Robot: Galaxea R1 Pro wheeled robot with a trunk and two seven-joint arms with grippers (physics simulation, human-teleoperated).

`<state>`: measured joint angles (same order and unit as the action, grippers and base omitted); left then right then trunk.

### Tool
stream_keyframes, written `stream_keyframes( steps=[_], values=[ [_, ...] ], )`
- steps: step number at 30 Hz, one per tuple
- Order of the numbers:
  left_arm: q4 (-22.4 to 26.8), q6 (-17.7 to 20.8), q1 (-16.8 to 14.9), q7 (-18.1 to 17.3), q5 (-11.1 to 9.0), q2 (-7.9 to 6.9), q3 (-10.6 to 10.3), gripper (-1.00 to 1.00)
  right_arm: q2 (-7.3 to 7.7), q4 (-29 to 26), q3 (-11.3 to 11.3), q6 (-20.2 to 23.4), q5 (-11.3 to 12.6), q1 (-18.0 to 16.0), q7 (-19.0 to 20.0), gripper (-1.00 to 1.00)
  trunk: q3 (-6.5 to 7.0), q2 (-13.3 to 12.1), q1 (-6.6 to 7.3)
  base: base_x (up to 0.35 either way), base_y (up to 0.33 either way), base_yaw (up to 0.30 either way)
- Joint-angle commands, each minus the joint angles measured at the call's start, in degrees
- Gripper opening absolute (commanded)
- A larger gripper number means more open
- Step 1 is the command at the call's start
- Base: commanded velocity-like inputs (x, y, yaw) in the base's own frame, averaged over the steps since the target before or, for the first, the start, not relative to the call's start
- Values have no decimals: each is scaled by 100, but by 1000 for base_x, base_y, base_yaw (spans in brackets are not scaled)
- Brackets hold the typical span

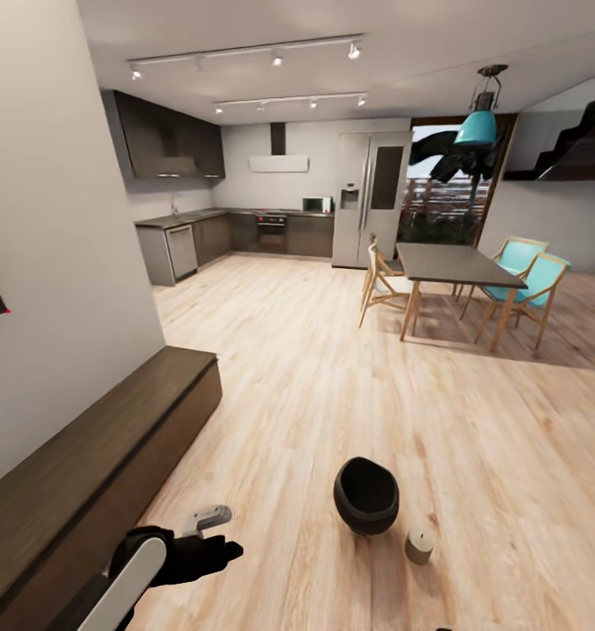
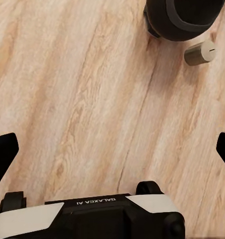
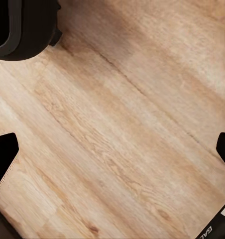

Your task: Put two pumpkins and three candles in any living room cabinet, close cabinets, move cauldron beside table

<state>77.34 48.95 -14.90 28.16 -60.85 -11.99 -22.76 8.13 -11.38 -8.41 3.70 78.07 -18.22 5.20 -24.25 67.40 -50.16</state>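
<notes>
Pale wood planks run across the whole floor (image 1: 315, 368), and closest to me the left gripper (image 2: 112, 149) hangs over bare boards, its two black fingers spread wide with nothing between them; from the head view the left arm (image 1: 148, 565) reaches in low beside the cabinet. The right gripper (image 3: 112, 149) is spread just as wide above the planks, empty too. Just ahead of the arm the black cauldron (image 1: 365, 495) stands on the floor, mouth up, and a candle (image 1: 420, 544) stands just beside it on the right, apart from it, brown-sided with a pale top. The left wrist view catches both, the cauldron (image 2: 184, 20) and the candle (image 2: 199, 53) close together; the right wrist view takes in a dark curve of the cauldron (image 3: 23, 27) at the edge. Along the left wall runs the cabinet (image 1: 87, 464), long, low and dark brown, its front looking flush and shut as far as I can tell from this angle. Farther off stands a dining table (image 1: 455, 265) with wooden chairs (image 1: 525, 285), two of them with teal seats, under a teal lamp (image 1: 478, 124). At the far end sit the grey kitchen units (image 1: 227, 235) and a tall fridge (image 1: 371, 200).
</notes>
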Motion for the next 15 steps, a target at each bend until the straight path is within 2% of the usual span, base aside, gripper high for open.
stream_keyframes(
  steps=[1,8,15],
  values=[
    [9,1,-4,61,-58,-5,-9,100,4,5,-47,8,59,-4,17,100,-4,4,0,0,-172,-281],
    [12,1,-4,58,-58,-5,-9,100,4,16,-47,6,59,-5,17,100,11,4,0,0,-185,-281],
    [17,1,-4,58,-58,-5,-9,100,4,22,-47,5,59,-6,17,100,28,4,0,0,-47,-281]
  ],
)
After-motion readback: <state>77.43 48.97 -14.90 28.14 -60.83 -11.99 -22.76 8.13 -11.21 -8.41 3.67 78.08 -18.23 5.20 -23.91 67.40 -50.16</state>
